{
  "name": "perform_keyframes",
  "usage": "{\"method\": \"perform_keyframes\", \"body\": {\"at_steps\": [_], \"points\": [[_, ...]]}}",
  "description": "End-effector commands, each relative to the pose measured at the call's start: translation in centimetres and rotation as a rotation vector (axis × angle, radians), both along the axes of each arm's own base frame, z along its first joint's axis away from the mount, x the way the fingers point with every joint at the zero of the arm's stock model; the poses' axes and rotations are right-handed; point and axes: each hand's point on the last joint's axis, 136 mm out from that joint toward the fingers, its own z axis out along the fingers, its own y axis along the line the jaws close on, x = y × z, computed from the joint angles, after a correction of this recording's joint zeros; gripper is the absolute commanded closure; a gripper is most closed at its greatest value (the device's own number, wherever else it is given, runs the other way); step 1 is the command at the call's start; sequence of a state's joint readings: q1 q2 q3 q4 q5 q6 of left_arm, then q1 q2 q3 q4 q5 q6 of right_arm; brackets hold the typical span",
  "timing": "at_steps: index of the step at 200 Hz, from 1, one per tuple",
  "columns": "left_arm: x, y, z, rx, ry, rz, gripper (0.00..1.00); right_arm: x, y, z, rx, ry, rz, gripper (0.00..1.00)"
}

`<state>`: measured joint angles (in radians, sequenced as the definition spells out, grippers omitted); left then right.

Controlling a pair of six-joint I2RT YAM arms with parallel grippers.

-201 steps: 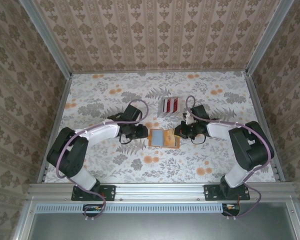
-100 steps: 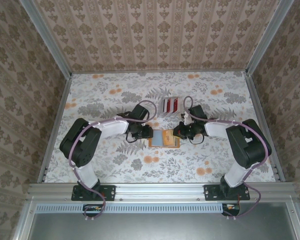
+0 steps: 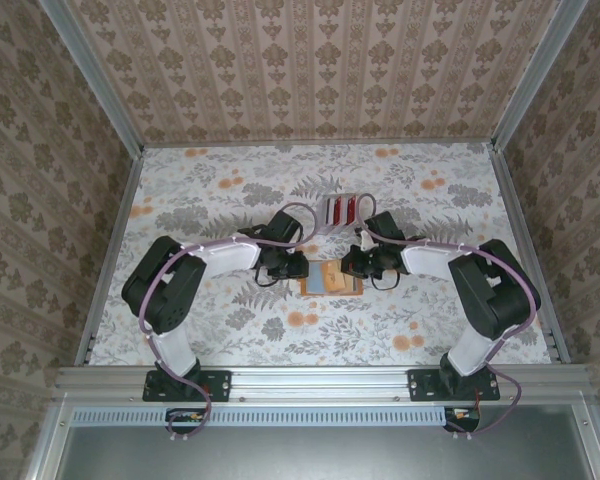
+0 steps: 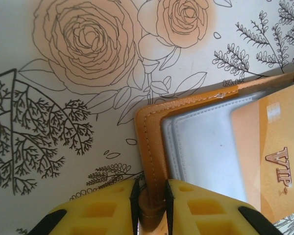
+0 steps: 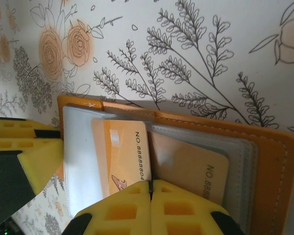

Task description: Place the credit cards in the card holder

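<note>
Orange holder point(image 5: 279, 161), 2 gold cards point(image 5: 122, 152)

Left gripper point(image 4: 149, 190) moved in; pinched card holder point(image 4: 150, 147) edge

The card holder point(image 3: 329, 280) lies open between the two grippers. It is orange with a stitched border, and grey translucent sleeves are seen inside it. One stitched outer edge is pinched between the fingers of the left gripper point(image 4: 152, 196). Two gold cards point(image 5: 125, 156), printed with numbers, are at the sleeves, one tucked in and the other still being put in. One of them is marked VIP. Its near edge is met by the closed tips of the right gripper point(image 5: 151, 196). A small clear rack is seen, striped red, white and grey. It is placed just beyond both grippers, apart from the card holder and untouched.
</note>
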<state>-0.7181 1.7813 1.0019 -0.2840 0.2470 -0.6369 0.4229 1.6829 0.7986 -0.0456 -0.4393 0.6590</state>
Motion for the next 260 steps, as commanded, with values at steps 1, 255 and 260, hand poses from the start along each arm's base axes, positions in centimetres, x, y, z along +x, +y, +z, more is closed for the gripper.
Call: {"method": "perform_keyframes", "body": {"at_steps": [1,255,260], "points": [[-1.1,-0.7,-0.8,-0.016,0.041,-0.009,0.79,0.5,-0.8,0.3,-0.059,-0.061,-0.049,1.0],[-3.2,0.1,-0.2,-0.158,0.055,0.016,1.0,-1.5,-1.7,1.3,-0.262,-0.194,-0.083,0.63],[-2.9,-0.1,0.2,-0.197,0.053,0.024,1.0,-1.5,-1.9,1.4,-0.266,-0.191,-0.079,0.62]]}}
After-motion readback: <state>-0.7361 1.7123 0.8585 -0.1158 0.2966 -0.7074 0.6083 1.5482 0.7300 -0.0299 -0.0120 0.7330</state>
